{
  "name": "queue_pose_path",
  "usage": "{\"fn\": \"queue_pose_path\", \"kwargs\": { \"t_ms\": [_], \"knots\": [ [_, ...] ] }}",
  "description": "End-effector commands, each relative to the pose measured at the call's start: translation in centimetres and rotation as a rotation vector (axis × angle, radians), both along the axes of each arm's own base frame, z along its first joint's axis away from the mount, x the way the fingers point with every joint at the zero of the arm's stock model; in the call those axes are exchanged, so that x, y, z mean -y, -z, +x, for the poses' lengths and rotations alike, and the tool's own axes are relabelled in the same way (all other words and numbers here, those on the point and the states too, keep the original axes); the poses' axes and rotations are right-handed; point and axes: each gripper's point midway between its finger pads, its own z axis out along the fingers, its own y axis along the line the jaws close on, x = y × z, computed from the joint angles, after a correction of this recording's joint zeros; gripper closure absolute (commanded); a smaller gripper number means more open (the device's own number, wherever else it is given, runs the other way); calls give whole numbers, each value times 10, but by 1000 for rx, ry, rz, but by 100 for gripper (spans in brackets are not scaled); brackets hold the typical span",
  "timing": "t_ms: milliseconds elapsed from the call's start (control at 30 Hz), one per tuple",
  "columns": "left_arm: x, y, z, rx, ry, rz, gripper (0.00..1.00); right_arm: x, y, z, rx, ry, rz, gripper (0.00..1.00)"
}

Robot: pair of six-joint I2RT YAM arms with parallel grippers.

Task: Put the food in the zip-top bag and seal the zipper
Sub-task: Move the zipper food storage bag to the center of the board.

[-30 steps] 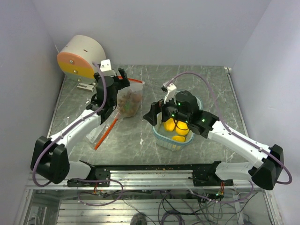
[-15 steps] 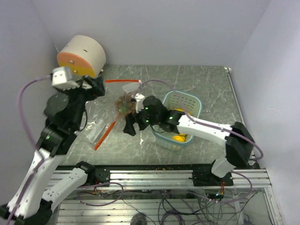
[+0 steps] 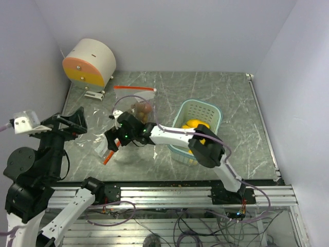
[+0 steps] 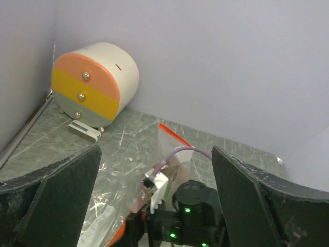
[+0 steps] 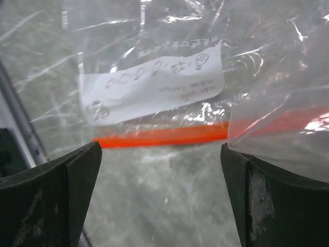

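Right claw (image 5: pixel 160 148) gapes wide, empty, over the bag's (image 3: pixel 128 100) orange zipper (image 5: pixel 159 136), left of the desk's (image 3: pixel 231 98) centre. Its wrist view shows the one white label (image 5: pixel 154 82) largest; the print is unreadable. Left claw (image 4: pixel 155 150), wide and empty, hangs high over the left edge. Brown fruits (image 3: pixel 142 109) lie in the bag. Yellow fruits (image 3: pixel 194 124) sit in the basket (image 3: pixel 212 109), their count hidden by the right arm (image 3: pixel 175 136).

Both arms are built of white links joined by chunky black joints, the left arm (image 3: pixel 33 177) at the left edge of the overhead view, the right arm (image 3: pixel 172 138) across its middle. A thin purple cable (image 4: pixel 180 150) trails along each, and small green lights (image 4: pixel 187 210) glow on the right arm's black wrist. The fingers (image 5: pixel 46 200) are matte black slabs, slightly scuffed.
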Motion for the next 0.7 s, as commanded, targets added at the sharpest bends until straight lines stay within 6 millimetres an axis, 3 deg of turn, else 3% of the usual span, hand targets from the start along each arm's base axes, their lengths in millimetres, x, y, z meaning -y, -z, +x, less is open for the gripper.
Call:
{"fn": "queue_pose_path", "kwargs": {
  "t_ms": [0,267,533,567,667],
  "knots": [
    [-13,2,-14,-6,-35,25,0,-19,18,27,59,79,-23,0],
    [-5,7,-15,-17,13,48,0,-25,51,62,227,192,-78,0],
    [-1,10,-14,-9,36,47,1,-9,94,79,312,348,-253,0],
    [0,10,-14,-11,40,49,1,-5,99,81,319,369,-278,2],
    [2,11,-13,-19,47,53,2,6,108,81,326,390,-308,22]
  ]
}}
